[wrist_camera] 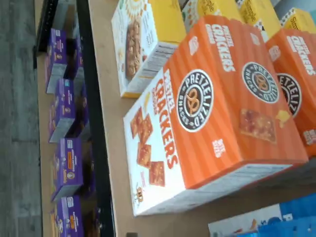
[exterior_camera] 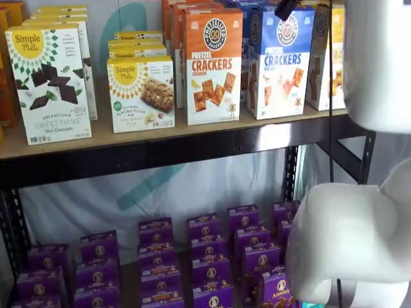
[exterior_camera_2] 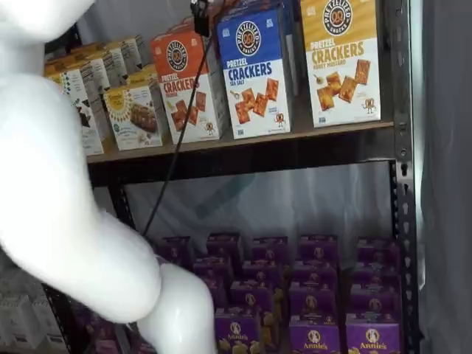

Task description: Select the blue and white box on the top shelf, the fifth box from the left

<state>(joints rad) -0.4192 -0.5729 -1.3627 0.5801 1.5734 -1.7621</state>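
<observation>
The blue and white box (exterior_camera: pixel 280 64) stands upright on the top shelf (exterior_camera: pixel 160 136), between an orange-topped carton and a yellow-topped one; it shows in both shelf views (exterior_camera_2: pixel 254 74). In the wrist view only a blue and white corner of it (wrist_camera: pixel 279 219) shows beside the orange carton. Of my gripper, only a small black tip (exterior_camera: pixel 284 8) hangs from the view's top edge, just above the blue box's top, with a cable beside it. In a shelf view the tip (exterior_camera_2: pixel 199 9) sits above the gap between the orange and blue cartons. No finger gap shows.
An orange-topped cracker carton (exterior_camera: pixel 213 64) and a yellow-topped one (exterior_camera_2: pixel 341 63) flank the blue box. Simple Mills boxes (exterior_camera: pixel 141 93) stand further left. Several small purple boxes (exterior_camera: pixel 205 256) fill the lower level. My white arm (exterior_camera: pixel 359 244) blocks part of both shelf views.
</observation>
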